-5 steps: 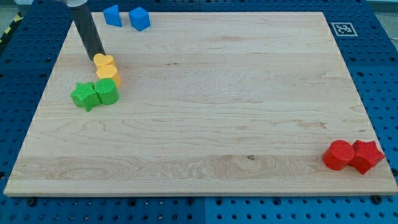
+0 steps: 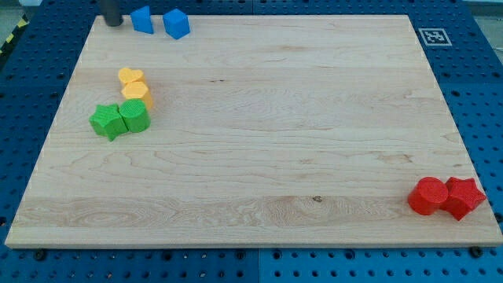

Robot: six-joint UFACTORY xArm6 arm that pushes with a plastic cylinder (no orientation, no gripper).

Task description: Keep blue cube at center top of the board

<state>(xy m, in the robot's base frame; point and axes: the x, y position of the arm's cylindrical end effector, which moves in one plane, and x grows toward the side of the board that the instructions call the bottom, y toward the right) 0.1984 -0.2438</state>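
Board: one, a pale wooden board [image 2: 259, 157] lying on a blue perforated table [image 2: 479, 86].

My tip: one dark rod end [image 2: 112, 23] showing at the view's top left corner of the board, just left of the blue pair and apart from it. It is a plain rod with no jaws, so there is nothing to stand apart or together, and it holds nothing. Most of the rod is cut off by the frame edge, so I cannot be sure the tip meets the wood.

Blue blocks: two. The blue cube [image 2: 176, 23] sits at the top edge of the board, well left of the centre. Beside it on the view's left is a second blue block [image 2: 142, 19], its shape hard to make out, perhaps a wedge. The two stand near each other with a slim gap.

Yellow blocks: two. A yellow heart-shaped block [image 2: 130, 77] and a yellow hexagonal block [image 2: 136, 93] just below it, touching, at the view's left.

Green blocks: two. A green star-like block [image 2: 107, 120] and a green rounded block [image 2: 134, 115], touching each other, the latter right under the yellows.

Red blocks: two. A red cylinder [image 2: 427, 196] and a red star-like block [image 2: 464, 197], touching, at the bottom right corner.

Markings: one black-and-white square tag [image 2: 433, 36] at the board's top right corner; no readable writing.
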